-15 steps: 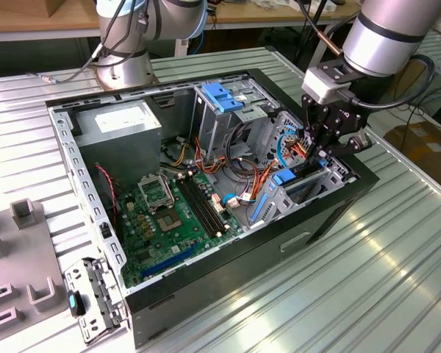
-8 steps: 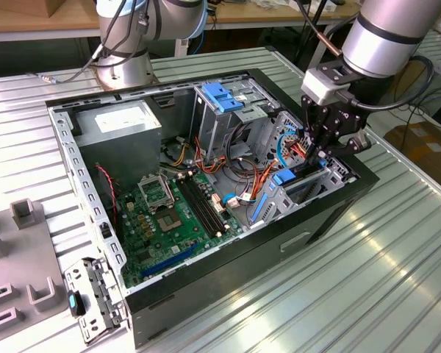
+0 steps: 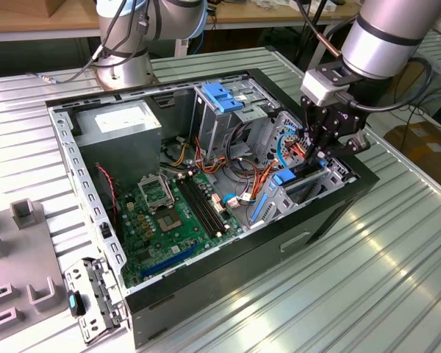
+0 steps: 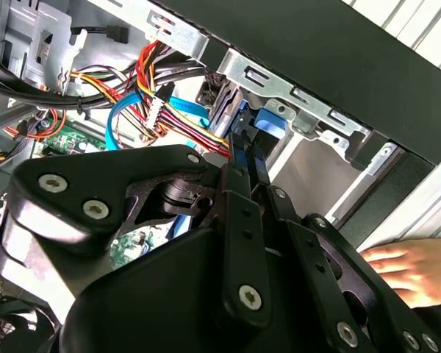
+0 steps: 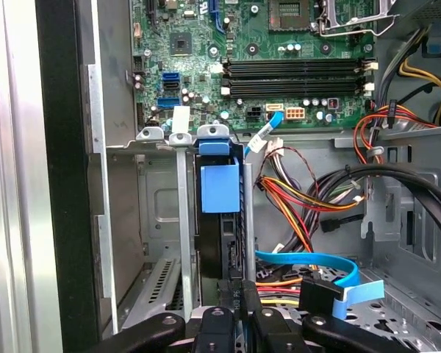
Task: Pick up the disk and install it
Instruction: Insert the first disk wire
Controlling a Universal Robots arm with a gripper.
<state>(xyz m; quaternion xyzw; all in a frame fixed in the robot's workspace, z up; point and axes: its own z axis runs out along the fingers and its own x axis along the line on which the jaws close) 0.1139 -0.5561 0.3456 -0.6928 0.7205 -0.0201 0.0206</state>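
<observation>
Disk [image 5: 219,193] upright in bay slot [image 5: 182,220], gripper [image 3: 314,156] above.

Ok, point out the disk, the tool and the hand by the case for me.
disk [image 5: 219,187], first wrist view, on its blue carrier end, standing in the metal bay.
tool [image 3: 314,153], exterior view, at its fingertips above the bay.
hand [image 4: 411,273], second wrist view, on its fingers beside the case.

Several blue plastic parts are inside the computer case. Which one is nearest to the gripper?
The disk, with its blue carrier tab, standing on edge in the metal bay directly under the gripper. The larger blue handle sits farther off, on top of the tall drive cage.
</observation>
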